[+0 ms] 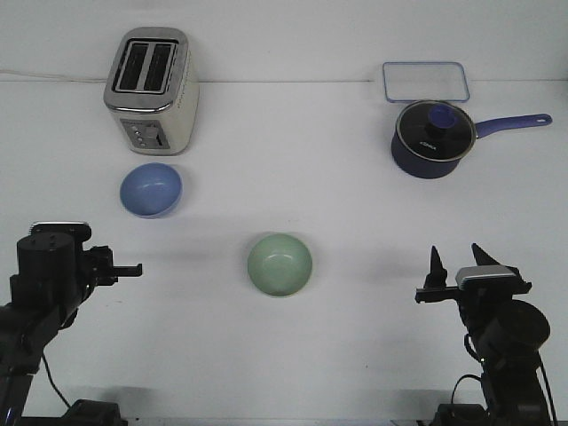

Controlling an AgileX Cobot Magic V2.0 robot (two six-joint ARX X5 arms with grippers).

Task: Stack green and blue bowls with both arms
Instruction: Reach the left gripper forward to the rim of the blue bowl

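Both bowls lie free, not yet stacked.
We see the green bowl [280,264] mid-worktop, the blue bowl [151,189] toward the left edge; right pincer [459,257] apart, left pincer [133,268] unclear. We should grip one rim squarely.

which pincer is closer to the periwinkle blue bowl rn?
Left. The left pincer sits just in front of the small round periwinkle blue bowl, on its own side of the table. The right pincer is far across the table, past the pale mint green bowl.
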